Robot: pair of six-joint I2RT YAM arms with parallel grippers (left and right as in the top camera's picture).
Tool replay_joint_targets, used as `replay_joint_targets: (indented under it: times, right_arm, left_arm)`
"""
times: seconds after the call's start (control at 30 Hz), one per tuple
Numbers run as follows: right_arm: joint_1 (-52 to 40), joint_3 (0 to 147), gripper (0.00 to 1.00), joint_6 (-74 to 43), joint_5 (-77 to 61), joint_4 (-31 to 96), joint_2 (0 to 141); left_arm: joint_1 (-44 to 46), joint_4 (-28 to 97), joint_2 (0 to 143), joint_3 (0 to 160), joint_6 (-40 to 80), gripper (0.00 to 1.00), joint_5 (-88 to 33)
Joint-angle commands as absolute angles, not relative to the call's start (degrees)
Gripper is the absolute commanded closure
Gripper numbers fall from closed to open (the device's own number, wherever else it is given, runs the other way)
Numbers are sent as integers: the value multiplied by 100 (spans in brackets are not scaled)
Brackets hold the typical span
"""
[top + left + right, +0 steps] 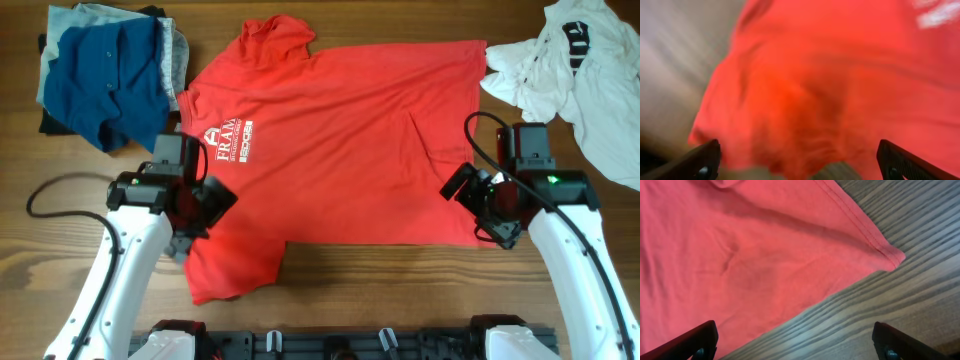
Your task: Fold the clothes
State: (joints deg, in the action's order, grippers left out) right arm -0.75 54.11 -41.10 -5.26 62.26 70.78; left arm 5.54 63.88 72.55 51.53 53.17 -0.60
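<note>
A red T-shirt (340, 140) with white lettering lies spread flat on the wooden table, its hem to the right and one sleeve (235, 270) toward the near left. My left gripper (205, 212) hovers open over the shirt beside that sleeve. The left wrist view is blurred: red shirt fabric (840, 85) fills it, and the left gripper (800, 160) holds nothing. My right gripper (482, 205) is open at the shirt's near right hem corner (892, 257). Bare wood lies between the right gripper's (795, 336) fingers, just off the shirt's edge (740, 255). A crumpled white garment (575, 70) with black marking lies at the far right.
A pile of blue and grey clothes (110, 75) sits at the far left corner. A black cable (50, 190) loops in the air beside the left arm. Bare wooden tabletop (400, 290) runs along the near edge between the arms.
</note>
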Motion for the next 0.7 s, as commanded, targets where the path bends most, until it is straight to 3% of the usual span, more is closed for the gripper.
replay_joint_targets:
  times: [0.0, 0.43, 0.67]
  right_arm:
    - [-78, 5349, 0, -4217, -329, 6149, 7343]
    - [-78, 5349, 0, -4195, -228, 6014, 7791]
    - [-78, 5349, 0, -4123, -228, 5990, 7791]
  left_arm:
    - [596, 6685, 7286, 4722, 6801, 0, -248]
    - [1103, 6167, 7288, 2985, 8248, 2, -847]
    - [1109, 4960, 7288, 2303, 8663, 4, -676]
